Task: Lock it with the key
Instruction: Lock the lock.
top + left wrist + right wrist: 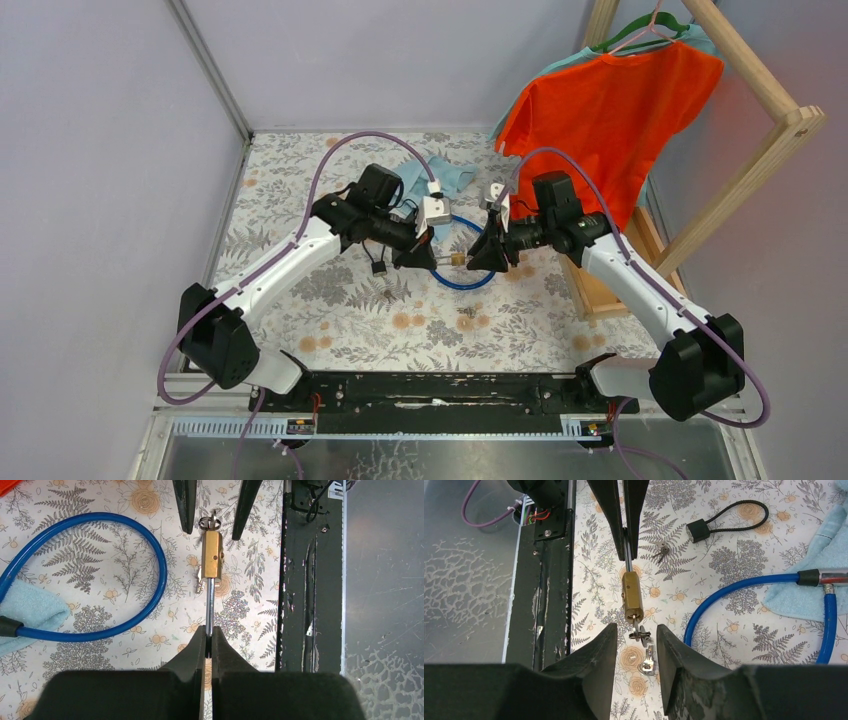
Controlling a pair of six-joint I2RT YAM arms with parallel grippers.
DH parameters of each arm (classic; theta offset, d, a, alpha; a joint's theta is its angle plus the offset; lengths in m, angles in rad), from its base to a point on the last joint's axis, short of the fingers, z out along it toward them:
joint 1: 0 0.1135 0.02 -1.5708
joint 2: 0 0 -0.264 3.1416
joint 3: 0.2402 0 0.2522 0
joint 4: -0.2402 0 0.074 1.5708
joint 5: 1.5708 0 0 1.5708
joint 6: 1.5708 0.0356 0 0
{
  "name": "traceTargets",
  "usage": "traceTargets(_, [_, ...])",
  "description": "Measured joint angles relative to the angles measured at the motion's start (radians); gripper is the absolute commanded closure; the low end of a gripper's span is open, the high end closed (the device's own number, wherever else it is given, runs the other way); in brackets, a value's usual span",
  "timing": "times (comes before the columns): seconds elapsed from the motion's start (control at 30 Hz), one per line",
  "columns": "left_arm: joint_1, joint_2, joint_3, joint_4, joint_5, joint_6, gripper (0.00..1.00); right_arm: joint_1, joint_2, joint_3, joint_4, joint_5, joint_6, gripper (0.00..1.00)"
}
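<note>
The key (638, 628) sits nose-in at the keyhole end of the brass padlock (632, 596), with its ring (640, 636) just behind. The whole lot is up off the desk (734, 680), level between your two arms.

Your left fingers (192, 652) are pinched tight on the steel shackle (210, 602). Your right fingers (599, 650) stand parted to a middling gap, one each side of the key, and as far as I can tell they touch neither it nor the ring.

So I read this as the grasp-the-key step: the key is in, the turn not yet made. Next, I'd say, close squarely on the key's head rather than the loose ring. Then roll the wrist about the padlock's long axis while the left hand braces. Catch only the ring and it will likely slip.

The right wrist view gives you a spare key lying on the desk below. It also shows a black cable lock (698, 531) with its own keys (660, 554) lying farther off on the desk. The left wrist view shows neither of those two clearly. What it does show is the pinch on the shackle and the blue cable (150, 555) looping off to one side. From the top view the key is too small to make out.
</note>
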Motion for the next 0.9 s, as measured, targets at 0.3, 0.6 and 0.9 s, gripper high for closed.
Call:
traceTargets(0.3, [-0.012, 0.0, -0.002, -0.002, -0.002, 0.0, 1.0, 0.004, 0.0, 0.002, 0.002, 0.002, 0.006, 0.87])
traceTargets(0.6, [-0.014, 0.0, -0.016, -0.001, -0.012, 0.006, 1.0, 0.005, 0.0, 0.002, 0.002, 0.028, 0.013, 1.0])
traceTargets(0.9, [-0.016, -0.014, -0.041, 0.016, -0.056, 0.014, 1.0, 0.009, 0.0, 0.002, -0.016, 0.096, -0.013, 1.0])
